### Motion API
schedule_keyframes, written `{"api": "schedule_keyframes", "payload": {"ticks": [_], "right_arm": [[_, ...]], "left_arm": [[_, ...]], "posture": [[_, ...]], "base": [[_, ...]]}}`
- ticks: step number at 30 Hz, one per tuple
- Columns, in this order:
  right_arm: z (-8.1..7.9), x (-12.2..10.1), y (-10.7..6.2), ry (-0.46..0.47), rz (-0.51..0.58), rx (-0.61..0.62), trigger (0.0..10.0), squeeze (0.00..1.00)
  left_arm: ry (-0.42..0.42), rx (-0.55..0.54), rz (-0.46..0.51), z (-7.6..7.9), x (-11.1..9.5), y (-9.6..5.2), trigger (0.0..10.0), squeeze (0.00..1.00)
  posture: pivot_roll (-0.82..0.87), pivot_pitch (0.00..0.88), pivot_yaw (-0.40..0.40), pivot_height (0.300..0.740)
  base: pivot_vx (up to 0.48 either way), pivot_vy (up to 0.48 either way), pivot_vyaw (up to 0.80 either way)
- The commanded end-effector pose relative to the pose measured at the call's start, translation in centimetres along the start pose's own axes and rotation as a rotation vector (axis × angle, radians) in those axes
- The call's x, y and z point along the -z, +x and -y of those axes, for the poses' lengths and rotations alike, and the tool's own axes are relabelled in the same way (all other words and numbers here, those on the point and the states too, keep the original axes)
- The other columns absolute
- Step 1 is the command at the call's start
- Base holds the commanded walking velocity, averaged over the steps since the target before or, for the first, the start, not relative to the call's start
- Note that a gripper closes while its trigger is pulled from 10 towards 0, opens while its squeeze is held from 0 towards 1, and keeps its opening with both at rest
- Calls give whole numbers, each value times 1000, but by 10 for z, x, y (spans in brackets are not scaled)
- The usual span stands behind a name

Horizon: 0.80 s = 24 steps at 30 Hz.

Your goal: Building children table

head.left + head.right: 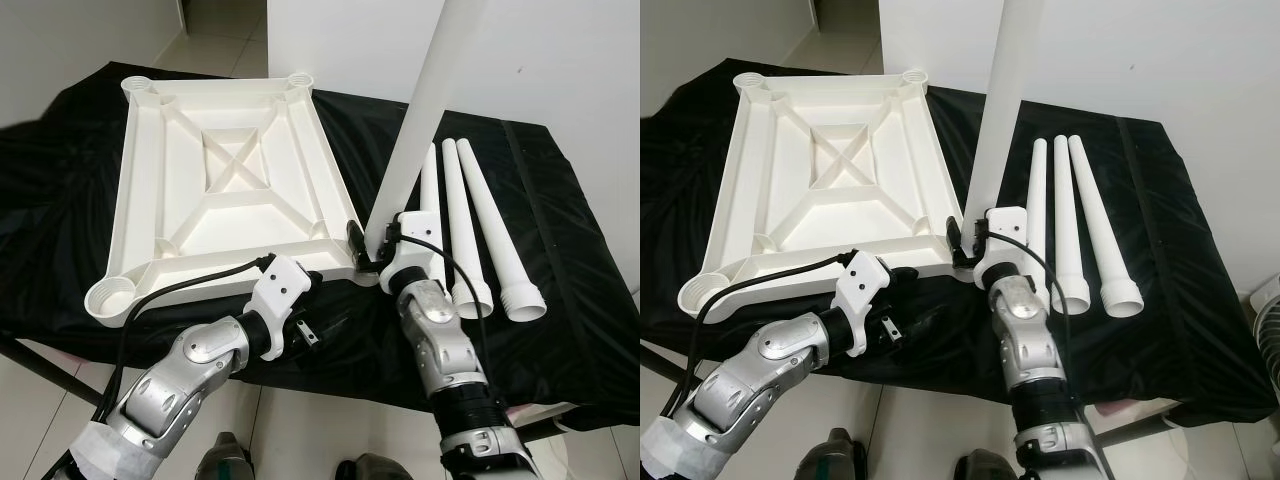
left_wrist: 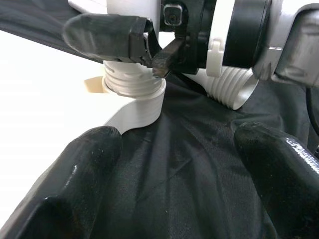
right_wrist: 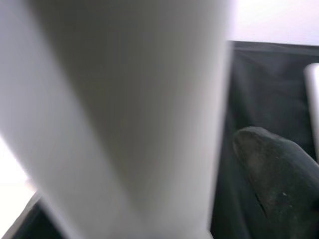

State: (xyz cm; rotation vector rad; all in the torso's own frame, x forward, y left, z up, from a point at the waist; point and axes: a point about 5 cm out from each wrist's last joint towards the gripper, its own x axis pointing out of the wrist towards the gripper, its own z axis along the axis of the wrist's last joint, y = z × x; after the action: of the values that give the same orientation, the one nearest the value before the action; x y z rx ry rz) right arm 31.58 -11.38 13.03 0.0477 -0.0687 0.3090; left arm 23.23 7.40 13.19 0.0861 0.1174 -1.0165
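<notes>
On black cloth (image 1: 560, 330): inverted tabletop (image 1: 230, 180); right gripper (image 1: 368, 245) fingers open around upright leg (image 1: 420, 110); left gripper (image 2: 164, 164) fingers wide.

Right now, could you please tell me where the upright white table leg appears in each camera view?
Left eye view: upright leg right of centre, rising from the tabletop's near right corner.
Right eye view: the same, near centre.
Left wrist view: its threaded end sits in the corner socket.
Right wrist view: its shaft, close up and blurred.
Shared landmark: the right gripper open around its base.
</notes>
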Motion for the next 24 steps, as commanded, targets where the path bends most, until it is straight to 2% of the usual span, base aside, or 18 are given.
{"api": "schedule_keyframes", "payload": {"ticks": [1, 2, 3, 4, 5, 6, 11, 18, 19, 20, 21, 24], "right_arm": [[1, -2, 2, 13, 0, -19, 10000, 1000], [1, -3, 2, 7, 1, -58, 10000, 1000], [2, -3, 3, -18, -12, -141, 10000, 835], [3, -3, 3, -35, -22, -198, 10000, 0], [4, -1, 3, -55, -39, -256, 10000, 0], [4, -1, 3, -55, -39, -256, 10000, 0], [7, 3, 5, -138, -74, -414, 10000, 0], [10, 4, 10, -164, -93, -456, 10000, 0], [11, 5, 11, -166, -98, -466, 4588, 0], [11, 5, 11, -166, -98, -466, 4588, 0], [13, 7, 12, -167, -103, -481, 0, 0], [15, 9, 11, -163, -108, -499, 0, 0]], "left_arm": [[3, 105, 1, 6, -2, 0, 10000, 0], [3, 104, 2, 6, -2, 0, 10000, 0], [3, 103, 1, 6, -2, 0, 10000, 0], [3, 103, 0, 5, -2, 0, 10000, 0], [3, 102, 0, 5, -2, 0, 10000, 0], [3, 102, 0, 5, -2, 0, 10000, 0], [4, 102, -2, 6, -2, -1, 10000, 0], [5, 101, -3, 6, -2, -1, 10000, 0], [5, 100, -2, 6, -2, -1, 10000, 0], [5, 100, -2, 6, -2, -1, 10000, 0], [5, 99, -2, 6, -2, -2, 10000, 0], [4, 94, -2, 6, -2, -3, 10000, 0]], "posture": [[56, 34, -47, 740], [57, 35, -47, 740], [59, 34, -46, 740], [59, 34, -46, 740], [62, 32, -47, 740], [62, 32, -47, 740], [66, 30, -46, 740], [69, 30, -46, 740], [76, 30, -48, 740], [76, 30, -48, 740], [81, 29, -50, 740], [83, 31, -51, 740]], "base": [[0, 0, 0], [0, 0, 0], [0, 0, 0], [0, 0, 0], [0, 0, 0], [0, 0, 0], [0, 0, 0], [0, 0, 0], [0, 0, 0], [0, 0, 0], [0, 0, 0], [0, 0, 0]]}}
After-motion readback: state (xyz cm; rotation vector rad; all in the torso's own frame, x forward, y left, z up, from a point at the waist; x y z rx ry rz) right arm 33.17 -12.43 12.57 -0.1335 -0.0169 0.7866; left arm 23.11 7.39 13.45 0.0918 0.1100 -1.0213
